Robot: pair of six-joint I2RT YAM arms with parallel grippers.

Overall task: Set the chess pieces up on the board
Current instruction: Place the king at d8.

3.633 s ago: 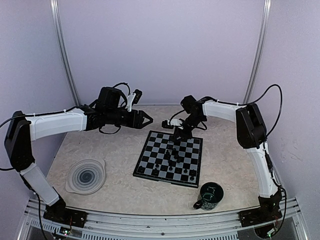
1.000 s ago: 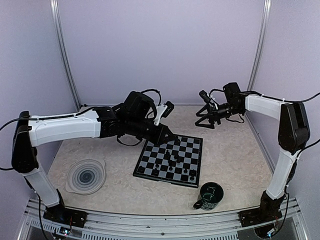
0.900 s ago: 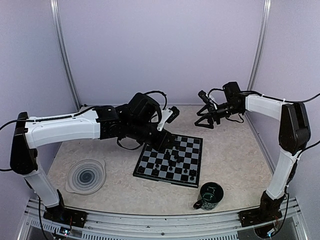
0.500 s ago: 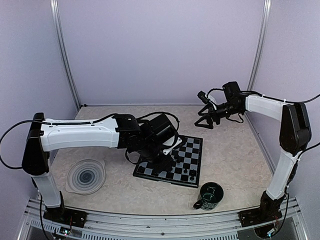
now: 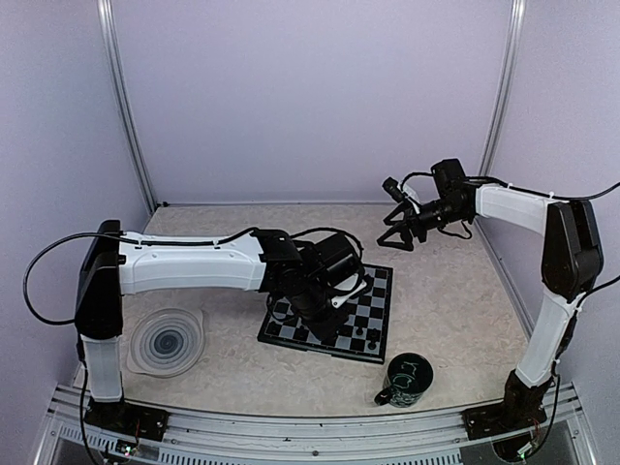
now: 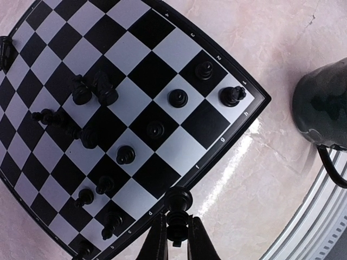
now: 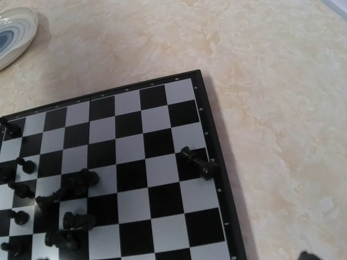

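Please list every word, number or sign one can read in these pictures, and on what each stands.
"4", "3", "2": tiny white rank numbers on the border of the board, left wrist view.
"h", "g", "f": file letters on the adjoining border edge.
Green marks on the mug: too blurred to read.
Nothing else is legible.

Left arm (image 5: 184,274) and right arm (image 5: 513,205): white tubular links, black joints and bases, thin black cables (image 5: 29,281) looping alongside, black fingers (image 6: 157,244).
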